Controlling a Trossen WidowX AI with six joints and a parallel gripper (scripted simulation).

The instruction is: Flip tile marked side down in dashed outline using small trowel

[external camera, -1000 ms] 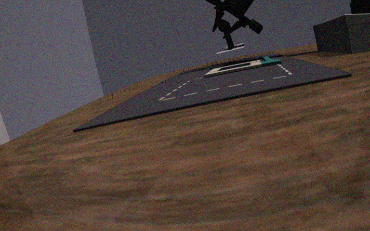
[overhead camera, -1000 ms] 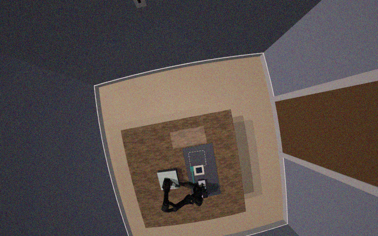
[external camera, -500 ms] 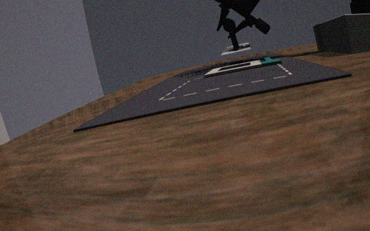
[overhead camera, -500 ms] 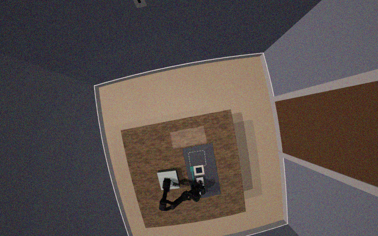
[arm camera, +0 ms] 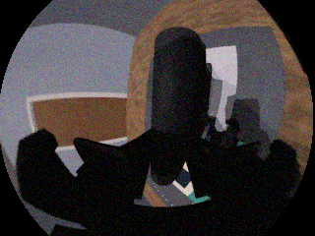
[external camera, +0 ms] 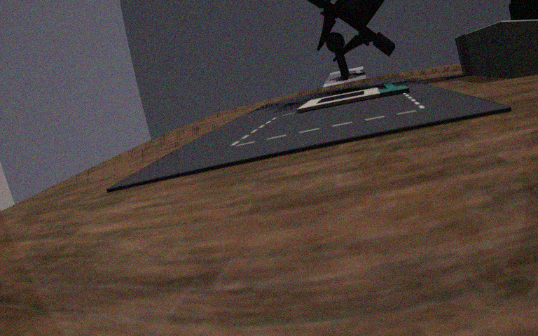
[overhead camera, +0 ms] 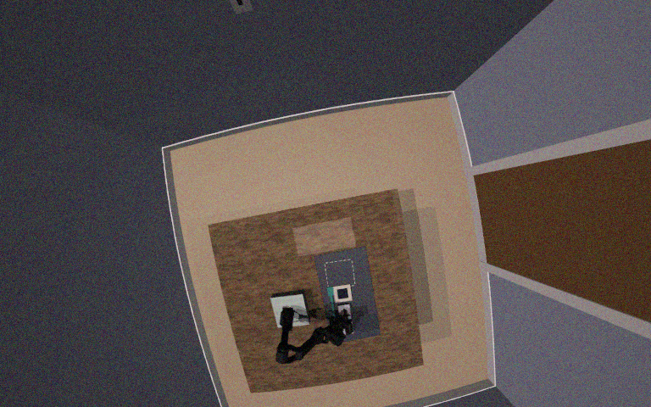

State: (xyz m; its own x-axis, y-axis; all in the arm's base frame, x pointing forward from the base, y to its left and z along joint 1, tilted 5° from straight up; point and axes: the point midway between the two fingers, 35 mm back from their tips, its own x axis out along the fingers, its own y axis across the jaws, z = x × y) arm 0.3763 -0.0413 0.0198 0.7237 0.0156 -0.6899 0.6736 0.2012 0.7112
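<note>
The tile [overhead camera: 342, 292] [external camera: 341, 96], pale with a dark square mark facing up, lies flat on the dark mat [overhead camera: 370, 297] [external camera: 190, 162]. It is at the near-arm edge of the dashed outline [external camera: 308, 130], mostly outside it in the top view. My gripper [overhead camera: 342, 322] [external camera: 335, 43] [arm camera: 167, 132] is shut on the trowel's black handle. The trowel's pale blade [external camera: 337, 82] [arm camera: 227, 64] is above the mat, beyond the tile in the exterior view, apart from it. The exact grip is dark and hard to see.
A teal strip [overhead camera: 330, 295] [external camera: 390, 88] lies along the tile's side on the mat. A pale-topped block [overhead camera: 280, 303] [external camera: 495, 51] stands left of the mat by the arm's base. A pale rectangle [overhead camera: 324, 235] is beyond the mat on the wooden table [overhead camera: 258, 259].
</note>
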